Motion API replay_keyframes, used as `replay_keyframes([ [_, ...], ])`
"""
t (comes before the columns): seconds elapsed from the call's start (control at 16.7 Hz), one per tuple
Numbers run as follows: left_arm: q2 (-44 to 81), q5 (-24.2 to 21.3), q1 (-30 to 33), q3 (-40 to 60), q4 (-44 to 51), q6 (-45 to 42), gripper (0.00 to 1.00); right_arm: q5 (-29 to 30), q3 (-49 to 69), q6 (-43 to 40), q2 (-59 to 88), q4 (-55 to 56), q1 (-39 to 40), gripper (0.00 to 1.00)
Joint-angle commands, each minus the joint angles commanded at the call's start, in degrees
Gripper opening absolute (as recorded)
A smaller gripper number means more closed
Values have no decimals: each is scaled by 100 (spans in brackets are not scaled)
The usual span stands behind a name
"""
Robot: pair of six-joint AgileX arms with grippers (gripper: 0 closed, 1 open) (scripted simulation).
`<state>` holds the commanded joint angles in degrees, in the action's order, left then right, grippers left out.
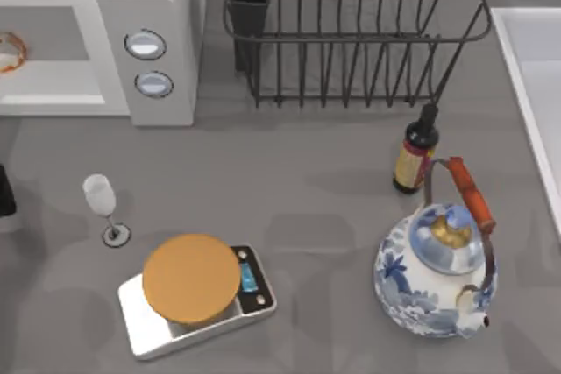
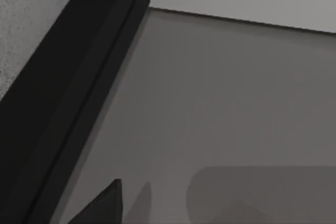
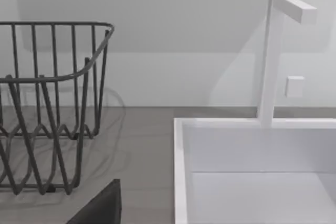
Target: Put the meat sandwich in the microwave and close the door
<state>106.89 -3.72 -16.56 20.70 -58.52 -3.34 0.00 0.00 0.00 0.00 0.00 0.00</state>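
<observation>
The white microwave (image 1: pixel 158 6) stands at the table's back left, its grey control panel with two round knobs (image 1: pixel 145 45) facing the front. Its cavity looks open. The meat sandwich (image 1: pixel 8 52), pale with an orange-brown curved edge, lies inside at the picture's left edge, partly cut off. In the left wrist view, a grey speckled panel (image 2: pixel 26 19) with a dark border looks like the door's mesh window, close to my left gripper, of which one dark fingertip (image 2: pixel 107 205) shows. A dark bit of my left arm (image 1: pixel 4 190) sits at the table's left edge. One fingertip (image 3: pixel 102 205) of my right gripper shows near the sink.
A wine glass (image 1: pixel 102 203) and a silver scale with an orange-tan disc (image 1: pixel 191 278) stand front left. A dark bottle (image 1: pixel 415 153) and a blue-white teapot (image 1: pixel 438 273) are at the right. A wire dish rack (image 1: pixel 351 37) is at the back, a white sink (image 3: pixel 252 171) far right.
</observation>
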Motion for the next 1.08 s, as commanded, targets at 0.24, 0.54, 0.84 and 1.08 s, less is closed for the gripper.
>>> replay_keyframes([
  [0.24, -355, 13, 7, 252, -34, -2, 100, 0, 0, 0, 0, 0, 0, 100],
  [0.54, -952, 57, 26, 515, 425, -4, 100, 0, 0, 0, 0, 0, 0, 100],
  [0.84, -1554, 101, 29, 668, 1319, 1, 100, 0, 0, 0, 0, 0, 0, 100],
  [1.08, -2021, 128, 35, 765, 2158, 15, 100, 0, 0, 0, 0, 0, 0, 100],
])
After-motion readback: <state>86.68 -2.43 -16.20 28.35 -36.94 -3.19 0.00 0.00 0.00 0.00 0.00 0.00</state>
